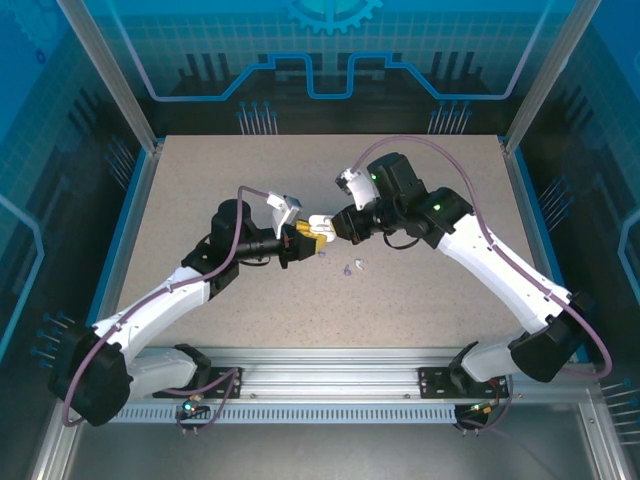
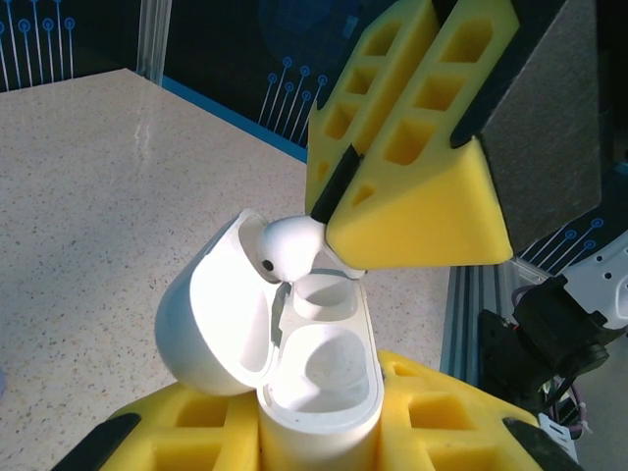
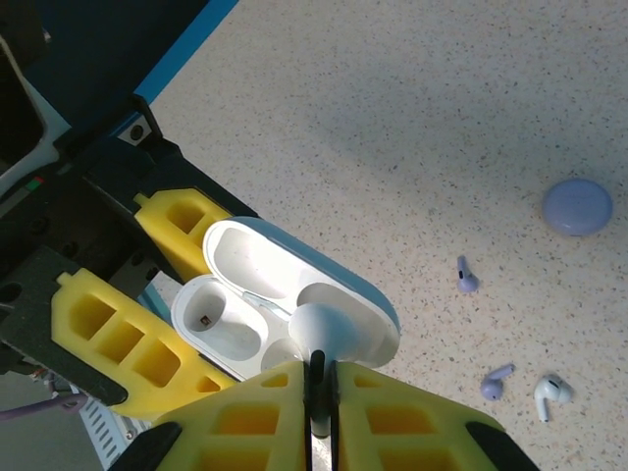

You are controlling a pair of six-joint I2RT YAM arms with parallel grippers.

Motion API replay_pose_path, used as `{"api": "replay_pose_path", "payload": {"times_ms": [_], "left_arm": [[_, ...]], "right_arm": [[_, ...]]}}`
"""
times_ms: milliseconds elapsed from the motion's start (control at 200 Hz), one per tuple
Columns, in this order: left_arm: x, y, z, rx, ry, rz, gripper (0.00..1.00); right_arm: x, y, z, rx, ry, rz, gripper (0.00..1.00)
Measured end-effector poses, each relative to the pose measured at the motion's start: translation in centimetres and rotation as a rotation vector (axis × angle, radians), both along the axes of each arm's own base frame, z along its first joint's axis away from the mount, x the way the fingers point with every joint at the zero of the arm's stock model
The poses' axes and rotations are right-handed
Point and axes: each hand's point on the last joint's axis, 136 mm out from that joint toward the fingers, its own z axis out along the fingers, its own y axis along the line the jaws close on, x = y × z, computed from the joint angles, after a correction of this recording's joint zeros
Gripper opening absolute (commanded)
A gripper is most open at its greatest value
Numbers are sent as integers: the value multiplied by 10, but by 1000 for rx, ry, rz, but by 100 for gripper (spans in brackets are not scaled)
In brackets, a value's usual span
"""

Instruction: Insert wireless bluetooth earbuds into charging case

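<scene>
Top external view: the left gripper (image 1: 303, 240) and right gripper (image 1: 335, 228) meet nose to nose over the middle of the table (image 1: 200, 200). The left gripper is clamped on the charging case (image 1: 318, 225), which is held clear of the surface. A little right of it, on the near side, loose earbuds (image 1: 347, 268) lie on the table, apart from both tools.

Right wrist view: three loose buds on the speckled top, two close together, one off by itself. A flat round purple disc (image 3: 577, 207) sits beyond them, well apart.

Left wrist view: the case is upright, its lid (image 2: 211, 314) swung open to the left. There are two wells, and the near one is bare. The right gripper's jaws are narrow, pinching the held earbud (image 2: 289, 245) by its stem. The bulb is at the rim of the far well, beside the lid.

The stem is buried between the yellow fingers (image 2: 412, 206). The case's lower body is hidden by the left gripper's own pads. Whether the bulb touches the lid, cannot tell.
</scene>
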Motion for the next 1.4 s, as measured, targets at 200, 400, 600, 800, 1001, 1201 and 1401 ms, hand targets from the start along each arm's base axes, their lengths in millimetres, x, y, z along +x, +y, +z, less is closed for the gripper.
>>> {"api": "replay_pose_path", "payload": {"times_ms": [200, 400, 600, 800, 1001, 1201, 1401], "left_arm": [[2, 1, -2, 11, 8, 10, 5], [10, 5, -13, 59, 29, 60, 5], [25, 22, -36, 149, 84, 200, 4], [38, 42, -54, 182, 127, 308, 4], [36, 49, -62, 190, 150, 335, 4], [32, 56, -62, 179, 153, 352, 4], [30, 58, -73, 186, 185, 360, 4]], "right_arm": [[-2, -6, 8, 23, -17, -6, 13], [-1, -14, 0, 8, -7, -22, 14], [-4, -21, -41, -66, 62, -37, 14], [-2, -25, -105, -164, 178, -49, 14], [9, -18, -164, -233, 258, -52, 13], [26, -13, -211, -293, 290, -75, 13], [40, -19, -242, -380, 283, -116, 13]]}}
